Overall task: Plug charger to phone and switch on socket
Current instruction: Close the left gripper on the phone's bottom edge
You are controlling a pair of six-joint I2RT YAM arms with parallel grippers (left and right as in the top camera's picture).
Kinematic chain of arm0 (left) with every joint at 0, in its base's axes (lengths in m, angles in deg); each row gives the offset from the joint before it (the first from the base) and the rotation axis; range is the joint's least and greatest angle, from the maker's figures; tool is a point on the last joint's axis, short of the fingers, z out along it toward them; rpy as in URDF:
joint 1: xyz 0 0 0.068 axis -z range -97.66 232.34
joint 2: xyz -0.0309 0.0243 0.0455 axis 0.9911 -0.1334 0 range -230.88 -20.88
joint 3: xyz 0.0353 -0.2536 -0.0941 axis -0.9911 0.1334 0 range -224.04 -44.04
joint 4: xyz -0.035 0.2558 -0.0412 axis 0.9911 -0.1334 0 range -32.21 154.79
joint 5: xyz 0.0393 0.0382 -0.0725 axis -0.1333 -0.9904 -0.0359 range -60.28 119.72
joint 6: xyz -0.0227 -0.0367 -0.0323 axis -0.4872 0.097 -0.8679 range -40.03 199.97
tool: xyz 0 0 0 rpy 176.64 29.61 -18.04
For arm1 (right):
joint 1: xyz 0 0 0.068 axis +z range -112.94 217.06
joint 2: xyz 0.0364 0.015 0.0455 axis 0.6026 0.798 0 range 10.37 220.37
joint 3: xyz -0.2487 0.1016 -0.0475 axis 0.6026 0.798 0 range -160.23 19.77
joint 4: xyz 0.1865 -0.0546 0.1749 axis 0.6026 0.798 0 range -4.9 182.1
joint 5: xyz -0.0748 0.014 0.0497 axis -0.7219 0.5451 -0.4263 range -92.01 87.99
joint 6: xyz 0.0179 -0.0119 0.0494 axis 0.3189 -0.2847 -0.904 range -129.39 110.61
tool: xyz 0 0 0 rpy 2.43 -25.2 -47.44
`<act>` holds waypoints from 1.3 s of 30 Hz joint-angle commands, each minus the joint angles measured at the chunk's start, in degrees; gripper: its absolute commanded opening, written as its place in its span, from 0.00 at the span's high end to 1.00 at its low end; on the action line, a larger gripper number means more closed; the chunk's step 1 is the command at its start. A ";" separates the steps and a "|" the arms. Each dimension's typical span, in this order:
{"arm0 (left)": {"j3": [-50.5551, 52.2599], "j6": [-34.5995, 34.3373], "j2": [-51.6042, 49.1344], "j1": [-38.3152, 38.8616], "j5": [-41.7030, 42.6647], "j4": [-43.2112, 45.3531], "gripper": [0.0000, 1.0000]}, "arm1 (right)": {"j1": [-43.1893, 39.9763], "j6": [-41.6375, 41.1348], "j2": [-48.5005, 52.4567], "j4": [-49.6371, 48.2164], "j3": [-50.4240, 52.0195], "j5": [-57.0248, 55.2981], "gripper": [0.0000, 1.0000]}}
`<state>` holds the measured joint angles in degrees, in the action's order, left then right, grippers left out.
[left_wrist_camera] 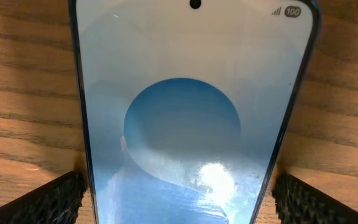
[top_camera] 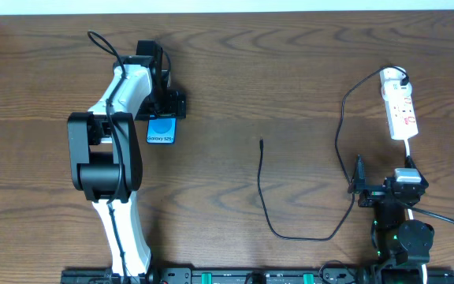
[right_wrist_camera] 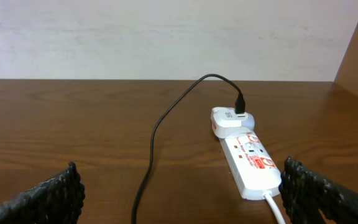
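Straddling phone [left_wrist_camera: 185,93], left hand [left_wrist_camera: 182,200] wide open, grips nothing, likely set to steady it; right hand [right_wrist_camera: 188,199] wide open, empty, facing socket [right_wrist_camera: 248,163]; charger [top_camera: 261,181] tip loose on desk [top_camera: 290,71]

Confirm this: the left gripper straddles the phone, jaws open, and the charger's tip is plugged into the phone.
Wrong on the charger. Its tip lies loose on the table, well apart from the phone and not plugged in, as the overhead view shows. The rest holds: the left gripper straddles the phone, jaws open.
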<state>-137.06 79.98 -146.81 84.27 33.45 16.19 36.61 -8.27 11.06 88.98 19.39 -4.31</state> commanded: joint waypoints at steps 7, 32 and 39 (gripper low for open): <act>0.92 0.17 -0.46 -0.13 -1.79 -0.07 0.02 | 0.87 0.87 -0.37 0.24 0.09 0.09 0.01; 1.09 0.15 -1.86 -0.13 -1.77 -0.15 0.15 | 0.87 0.87 -0.37 0.24 0.09 0.09 0.01; 1.36 0.17 -2.19 -0.13 -1.77 -0.13 0.16 | 0.87 0.87 -0.37 0.24 0.09 0.09 0.01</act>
<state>-137.06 79.98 -146.86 84.27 33.42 16.19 36.61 -8.24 11.06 88.98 19.39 -4.33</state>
